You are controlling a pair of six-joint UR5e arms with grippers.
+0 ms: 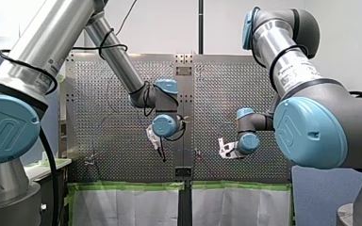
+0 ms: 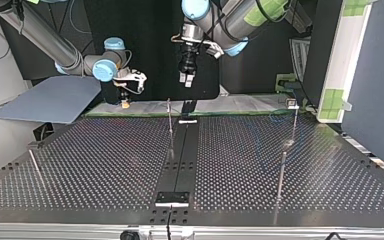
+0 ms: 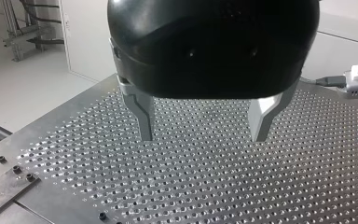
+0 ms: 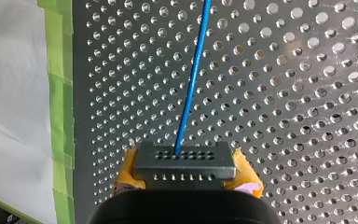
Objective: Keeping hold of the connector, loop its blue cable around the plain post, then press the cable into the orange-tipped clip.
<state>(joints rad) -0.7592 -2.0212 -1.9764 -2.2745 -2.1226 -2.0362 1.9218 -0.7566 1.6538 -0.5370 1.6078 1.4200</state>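
Connector [image 4: 184, 163] crosswise between right jaws, blue cable [image 4: 190, 84] straight ahead

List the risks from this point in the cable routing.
1. The connector sits between my right hand's yellow pads by its ends only; tension in the blue cable while looping could twist or pull it out.
2. My left hand hangs open and empty close beside my right hand; the arms could collide during the loop.
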